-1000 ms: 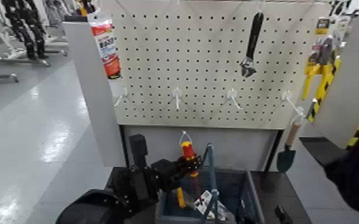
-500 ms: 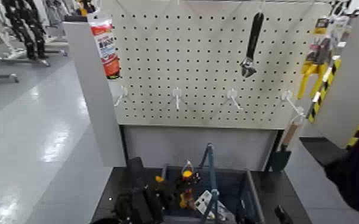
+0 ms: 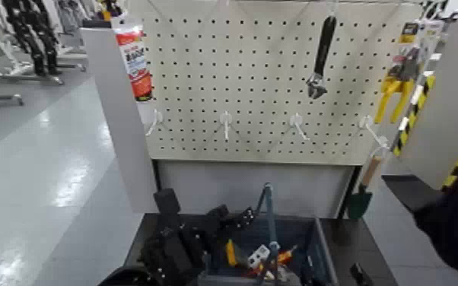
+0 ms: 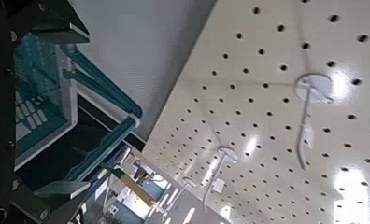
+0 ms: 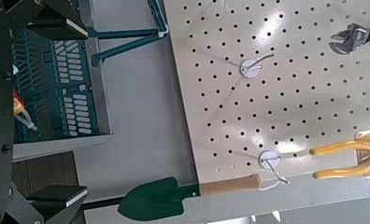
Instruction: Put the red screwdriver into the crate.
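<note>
One red screwdriver [image 3: 287, 254], lodged in the crate [image 3: 322, 251]

Item, the screwdriver: red, lying aslant inside the crate among other contents, seen partly behind the upright hoop handle [image 3: 270, 217]. Its loop end shows pale in the right wrist view.

Item, the crate: one dark blue-grey basket with ribbed walls, standing below the pegboard [image 3: 232, 91]. Further contents: a yellow-handled piece [image 3: 231, 253] towards the left side, and a white card [image 3: 259, 255] with dark marks, near the screwdriver.

Item, left gripper [image 4: 57, 110]: black, over the left part of the crate, its two fingers spread apart, holding nothing.

Item, right gripper [image 5: 64, 110]: black, at the crate's right side, low in the head view; fingers likewise spread, grasping nothing.

Items, hanging: one adjustable wrench [image 3: 323, 57], dark-handled, high on the board; one pair of yellow-handled pliers [image 3: 395, 95], at the right; one trowel [image 3: 360, 202], green blade down, wooden grip, at the lower right; one red-and-white packet [image 3: 135, 65], at the left.

Items, fittings: white hooks [image 3: 226, 123] in a row along the board's lower part.
</note>
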Robot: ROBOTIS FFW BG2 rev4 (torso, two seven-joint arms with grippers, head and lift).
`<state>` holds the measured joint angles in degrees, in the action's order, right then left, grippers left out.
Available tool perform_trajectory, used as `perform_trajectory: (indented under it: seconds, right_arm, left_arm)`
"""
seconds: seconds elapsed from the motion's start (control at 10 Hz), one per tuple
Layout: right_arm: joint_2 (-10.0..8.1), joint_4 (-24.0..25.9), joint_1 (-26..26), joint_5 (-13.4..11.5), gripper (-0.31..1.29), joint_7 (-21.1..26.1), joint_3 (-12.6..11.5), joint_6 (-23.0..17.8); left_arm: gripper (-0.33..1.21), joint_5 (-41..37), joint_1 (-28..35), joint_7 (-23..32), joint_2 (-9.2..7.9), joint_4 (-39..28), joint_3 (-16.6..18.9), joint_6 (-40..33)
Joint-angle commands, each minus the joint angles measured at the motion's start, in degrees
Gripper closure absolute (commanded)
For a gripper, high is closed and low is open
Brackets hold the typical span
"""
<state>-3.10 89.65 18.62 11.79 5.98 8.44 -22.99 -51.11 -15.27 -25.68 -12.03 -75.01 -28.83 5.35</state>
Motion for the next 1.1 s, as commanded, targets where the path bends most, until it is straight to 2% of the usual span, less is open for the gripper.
perform_trajectory:
  seconds: [0.1, 0.5, 0.8, 1.1]
  right_arm:
    - [0.03, 0.1, 0.0, 0.1, 0.13, 0.0, 0.0, 0.0]
    - [0.29, 0.2, 0.0, 0.1, 0.13, -1.1, -0.4, 0.0]
    - [0.29, 0.4, 0.3, 0.0, 0.13, -1.1, -0.6, -0.2]
    - [0.46, 0.4, 0.4, -0.3, 0.13, -1.1, -1.0, -0.7]
  left_arm:
    - [0.13, 4.4, 0.9, 0.9, -0.1, -3.7, 3.2, -0.3]
    - [0.13, 17.6, 4.1, 5.2, -0.45, -10.1, 8.2, -3.3]
    - [0.13, 29.8, 10.8, 10.3, 0.78, -12.5, 14.2, -10.2]
    - [0.09, 39.1, 16.9, 11.8, 2.18, -15.2, 20.5, -12.0]
